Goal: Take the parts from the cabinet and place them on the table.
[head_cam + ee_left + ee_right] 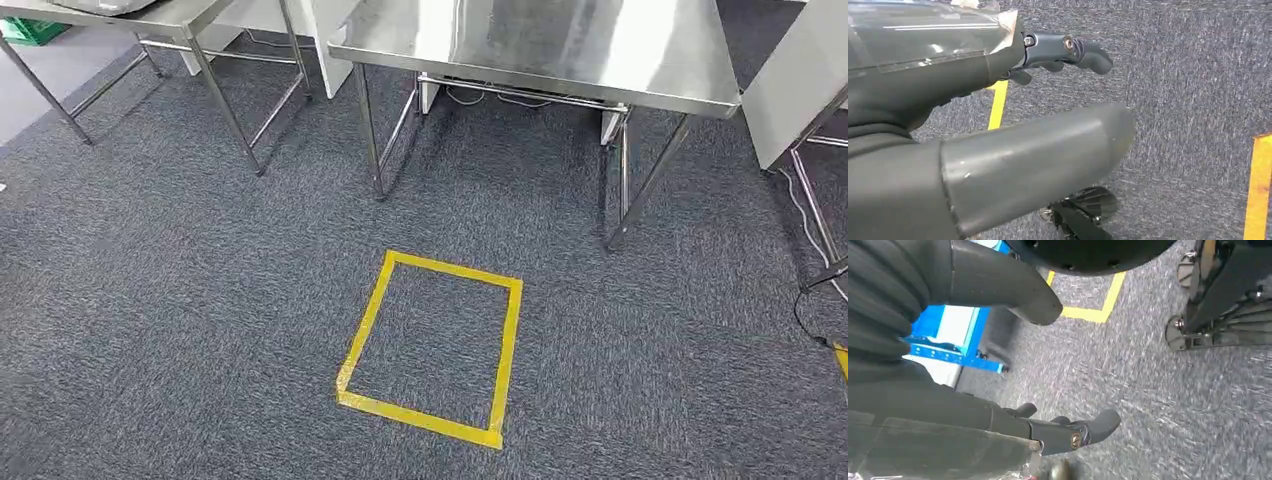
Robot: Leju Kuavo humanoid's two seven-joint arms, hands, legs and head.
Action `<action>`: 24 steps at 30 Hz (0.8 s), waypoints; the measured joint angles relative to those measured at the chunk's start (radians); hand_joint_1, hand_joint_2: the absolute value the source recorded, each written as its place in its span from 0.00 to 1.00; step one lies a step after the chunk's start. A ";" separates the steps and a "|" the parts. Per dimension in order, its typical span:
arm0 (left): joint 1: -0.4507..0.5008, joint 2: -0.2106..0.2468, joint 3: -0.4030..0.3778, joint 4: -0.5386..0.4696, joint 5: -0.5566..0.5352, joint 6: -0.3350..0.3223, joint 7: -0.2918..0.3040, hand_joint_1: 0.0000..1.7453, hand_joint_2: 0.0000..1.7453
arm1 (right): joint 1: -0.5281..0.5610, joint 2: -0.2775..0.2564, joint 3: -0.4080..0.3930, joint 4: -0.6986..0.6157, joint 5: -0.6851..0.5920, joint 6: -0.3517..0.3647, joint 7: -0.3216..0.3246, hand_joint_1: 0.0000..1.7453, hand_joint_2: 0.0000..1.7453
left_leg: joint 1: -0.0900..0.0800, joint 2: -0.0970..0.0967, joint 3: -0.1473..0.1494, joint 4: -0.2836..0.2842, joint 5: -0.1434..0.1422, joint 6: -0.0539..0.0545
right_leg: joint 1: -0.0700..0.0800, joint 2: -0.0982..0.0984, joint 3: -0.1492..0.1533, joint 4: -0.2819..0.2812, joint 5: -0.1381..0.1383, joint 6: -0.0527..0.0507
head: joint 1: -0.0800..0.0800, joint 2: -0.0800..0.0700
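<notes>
A steel table [560,50] stands at the far side of the grey carpet [180,300], its top bare where it shows, with a second steel table [150,20] far left and a green crate [30,28] behind it. A yellow tape square [432,345] lies on the carpet nearer the robot. The left hand [1013,115] hangs over the carpet, fingers apart, holding nothing. The right hand [998,355] likewise hangs spread and empty, near a blue cart [955,337]. No readable writing shows anywhere.
</notes>
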 joint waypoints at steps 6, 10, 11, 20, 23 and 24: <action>0.007 0.004 0.017 0.000 0.011 0.012 -0.007 0.00 0.00 | -0.001 0.000 0.012 0.000 0.016 0.007 0.001 0.00 1.00 | 0.001 0.011 0.003 -0.011 0.057 0.006 | 0.007 -0.011 0.003 0.001 -0.003 -0.003 | 0.000 0.000; 0.004 0.013 0.032 -0.001 0.020 0.019 -0.011 0.00 0.00 | -0.007 -0.002 0.023 0.000 0.032 0.010 0.006 0.00 1.00 | -0.013 0.025 0.062 -0.137 0.086 0.020 | 0.019 -0.016 0.000 0.002 -0.007 0.006 | -0.001 0.000; 0.006 0.015 0.037 -0.001 0.022 0.019 -0.013 0.00 0.00 | -0.007 -0.002 0.026 0.000 0.034 0.010 0.007 0.00 1.00 | -0.015 0.023 0.061 -0.137 0.086 0.024 | 0.016 -0.019 0.002 -0.003 -0.006 0.011 | 0.000 0.000; 0.011 0.018 0.057 -0.001 0.027 0.020 -0.013 0.00 0.00 | -0.009 -0.024 0.045 0.000 0.050 0.011 0.008 0.00 1.00 | -0.006 -0.005 0.069 -0.164 0.107 0.048 | 0.008 0.000 -0.113 0.244 -0.100 0.040 | 0.005 0.000; 0.010 0.016 0.059 -0.001 0.031 0.019 -0.013 0.00 0.00 | -0.012 -0.032 0.048 0.000 0.057 0.016 0.020 0.00 1.00 | -0.009 -0.016 0.069 -0.152 0.101 0.034 | -0.004 0.014 -0.002 0.002 -0.016 0.056 | 0.009 0.000; 0.010 0.016 0.062 -0.001 0.031 0.019 -0.013 0.00 0.00 | -0.012 -0.032 0.050 0.000 0.061 0.017 0.023 0.00 1.00 | -0.012 -0.020 0.068 -0.148 0.098 0.027 | 0.007 0.013 -0.007 0.001 -0.011 0.045 | 0.009 0.000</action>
